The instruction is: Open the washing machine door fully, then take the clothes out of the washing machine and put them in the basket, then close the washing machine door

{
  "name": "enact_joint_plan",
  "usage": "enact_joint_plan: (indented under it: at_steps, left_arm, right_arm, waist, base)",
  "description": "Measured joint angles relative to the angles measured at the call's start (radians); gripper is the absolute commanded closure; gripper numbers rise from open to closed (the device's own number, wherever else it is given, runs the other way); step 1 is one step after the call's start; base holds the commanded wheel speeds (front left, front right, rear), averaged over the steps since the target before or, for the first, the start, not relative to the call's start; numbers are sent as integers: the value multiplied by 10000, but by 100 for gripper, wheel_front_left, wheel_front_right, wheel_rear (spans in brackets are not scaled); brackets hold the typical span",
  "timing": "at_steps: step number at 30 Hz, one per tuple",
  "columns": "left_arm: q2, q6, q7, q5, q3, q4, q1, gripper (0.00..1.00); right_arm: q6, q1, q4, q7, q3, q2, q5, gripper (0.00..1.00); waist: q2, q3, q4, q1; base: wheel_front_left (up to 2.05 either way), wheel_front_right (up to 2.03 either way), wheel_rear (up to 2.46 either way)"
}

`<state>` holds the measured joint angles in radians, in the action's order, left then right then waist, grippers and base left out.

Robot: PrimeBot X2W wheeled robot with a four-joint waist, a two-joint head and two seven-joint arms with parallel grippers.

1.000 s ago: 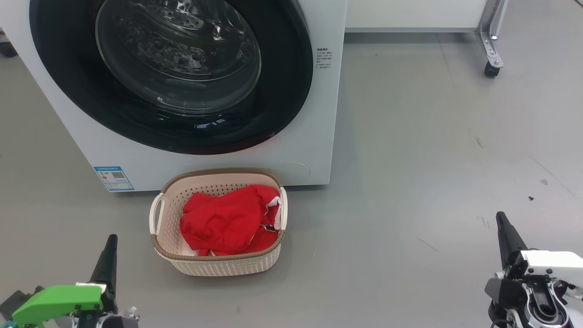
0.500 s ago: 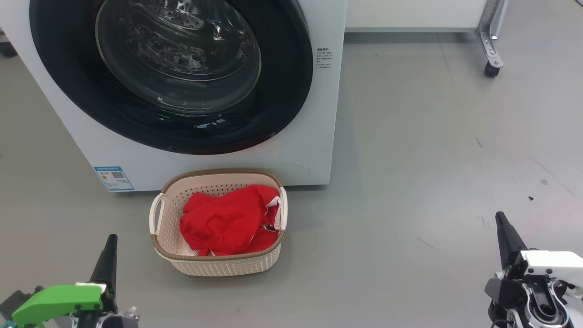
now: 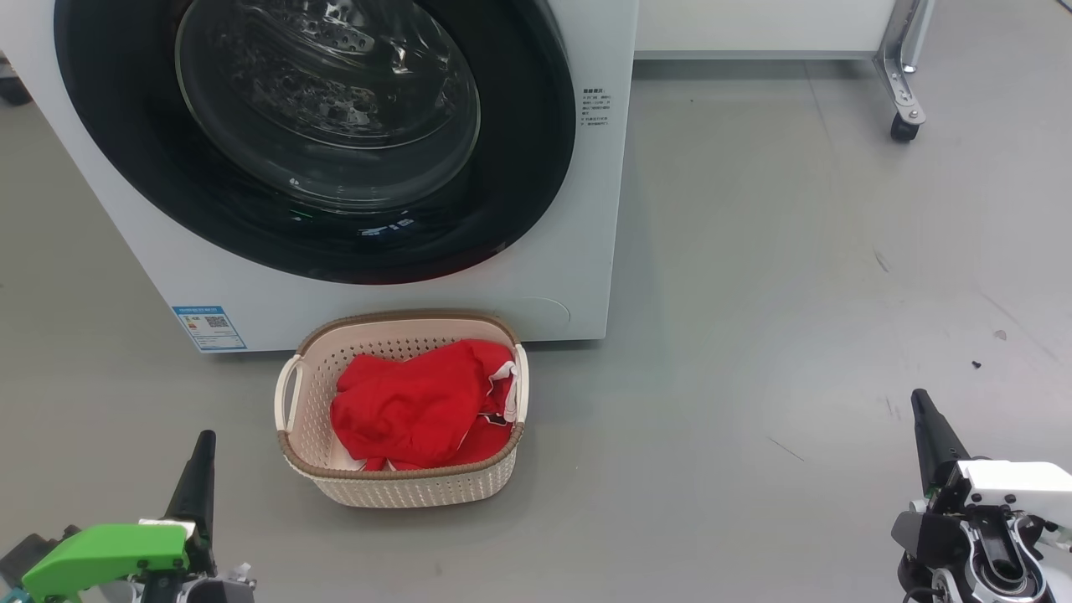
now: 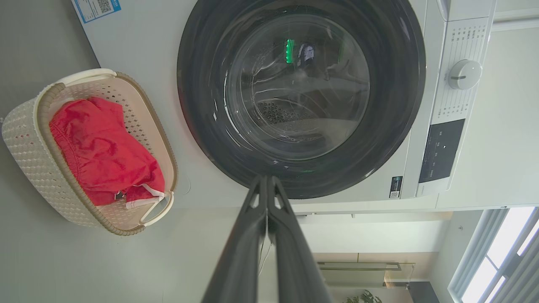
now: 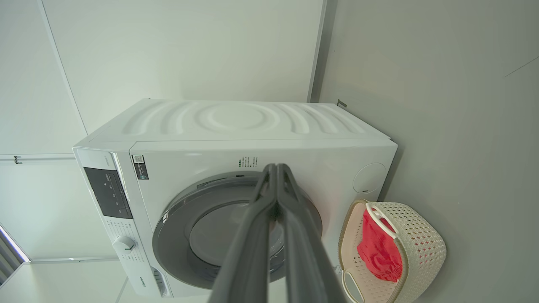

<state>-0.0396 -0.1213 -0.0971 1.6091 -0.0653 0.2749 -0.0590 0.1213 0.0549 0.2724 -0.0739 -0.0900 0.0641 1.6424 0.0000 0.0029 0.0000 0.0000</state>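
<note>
Both shut and empty: my left gripper (image 3: 202, 448) and right gripper (image 3: 923, 410); clothes (image 3: 410, 406) in the basket (image 3: 419, 492), door (image 3: 523, 167) closed.
The clothes are a crumpled red heap with a bit of white trim at one side. The basket stands on the floor (image 3: 796, 251) just in front of the washer (image 3: 590, 251). The door's glossy black rim lies flush on the washer. My grippers sit low, one on each side, well apart from the basket. To my right, bare floor runs up to a wheeled metal leg (image 3: 903, 92).

The black-rimmed glass door (image 3: 327, 109) sat shut on the white washing machine (image 3: 586, 251). Red clothes (image 3: 410, 410) lay heaped in the cream basket (image 3: 419, 490) just before its front.
</note>
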Motion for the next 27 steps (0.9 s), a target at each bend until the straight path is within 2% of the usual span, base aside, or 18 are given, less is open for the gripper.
enact_joint_plan:
  at_steps: [27]
  left_arm:
    - [0,0,-33,0,-8,-2,-4,100]
  right_arm:
    - [0,0,0,-2,-13,-2,-2,100]
  waist:
    - [0,1,0,0]
  base:
    - [0,0,0]
